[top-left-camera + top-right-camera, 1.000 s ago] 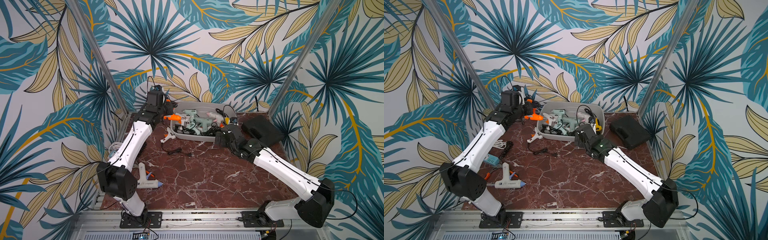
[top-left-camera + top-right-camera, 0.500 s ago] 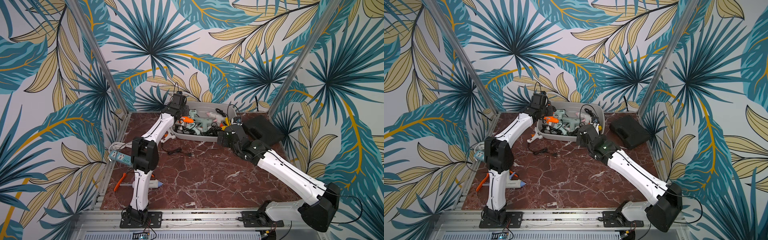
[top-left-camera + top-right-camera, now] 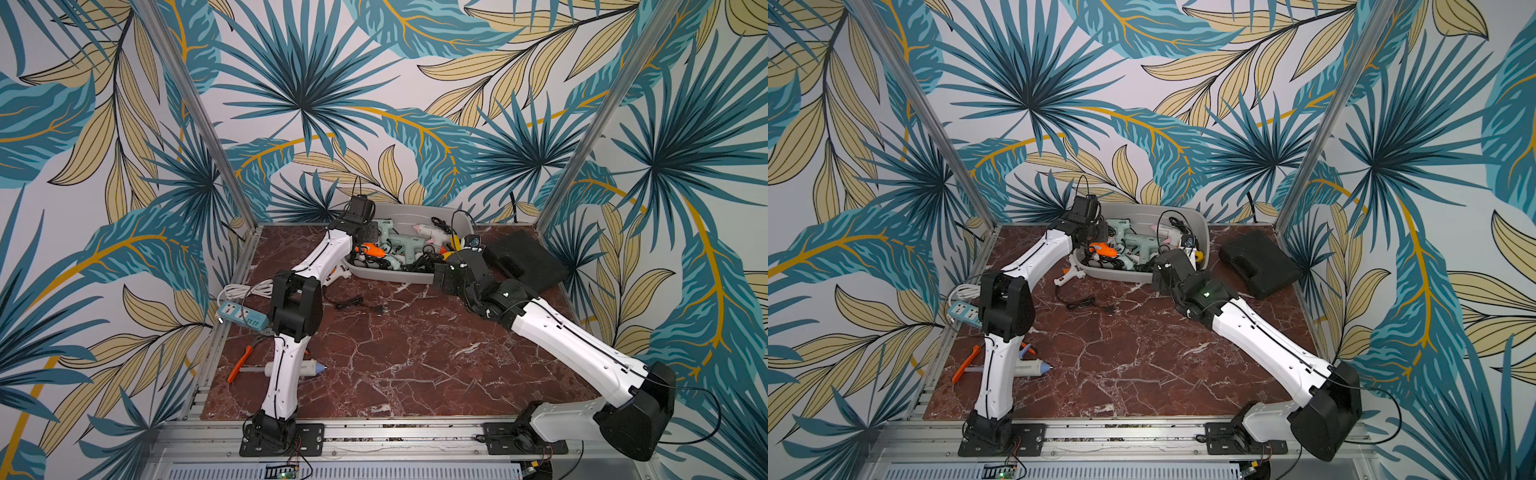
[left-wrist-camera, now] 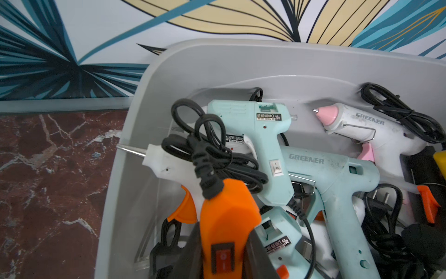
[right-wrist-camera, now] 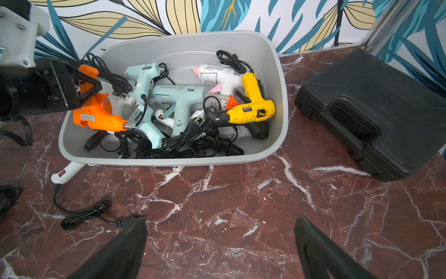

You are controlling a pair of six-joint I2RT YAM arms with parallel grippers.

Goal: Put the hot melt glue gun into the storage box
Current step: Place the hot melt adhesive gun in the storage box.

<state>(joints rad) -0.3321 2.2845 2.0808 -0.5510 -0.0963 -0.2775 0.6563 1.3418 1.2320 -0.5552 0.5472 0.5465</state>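
Top views, left end effector: you have it over the left end of the storage box, clamped on the orange hot melt glue gun. A second ago that gun hung outside the rim.
Top views, right end effector: high over the table at the box's front, near the black case; barely shifted since then.
Left wrist, grip: your fingers sit narrow on the orange handle.
Right wrist, jaws: wide apart, nothing between them.
Right wrist, gun: inside the box walls, nozzle toward the centre; it seems to hang just clear of the pile.
Right wrist, white glue gun: on the table, against the box's outer wall.
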